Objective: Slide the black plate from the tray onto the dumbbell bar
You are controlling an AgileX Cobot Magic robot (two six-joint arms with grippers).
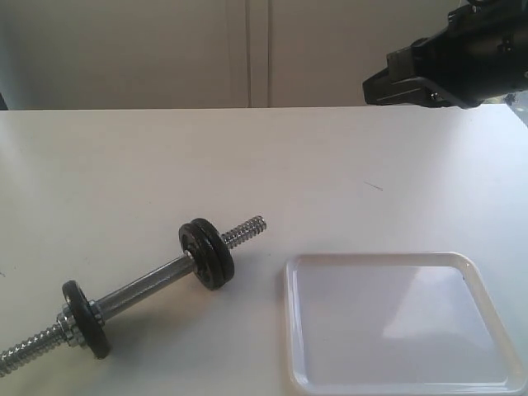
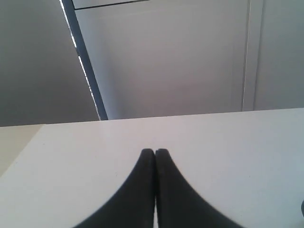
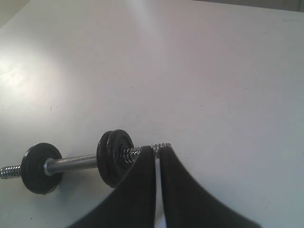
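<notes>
The left gripper (image 2: 155,153) has its two black fingers pressed together, holding nothing, above a white table (image 1: 124,165). The right gripper (image 3: 158,151) also has its fingers drawn together with only a thin sliver between them, and it grips nothing. In its wrist view the tips sit in front of the threaded end of a shiny chrome dumbbell bar (image 1: 144,285); whether they touch it cannot be told.

A shallow white rectangular plastic tray (image 1: 290,330) lies just beside the bar, its floor bare white.

The round, flat black cast-iron plate (image 1: 219,254) stands upright on the bar, flush against a twin black disc (image 1: 196,241). Bare thread sticks out past it. A third black disc (image 1: 85,318) sits near the opposite end.
</notes>
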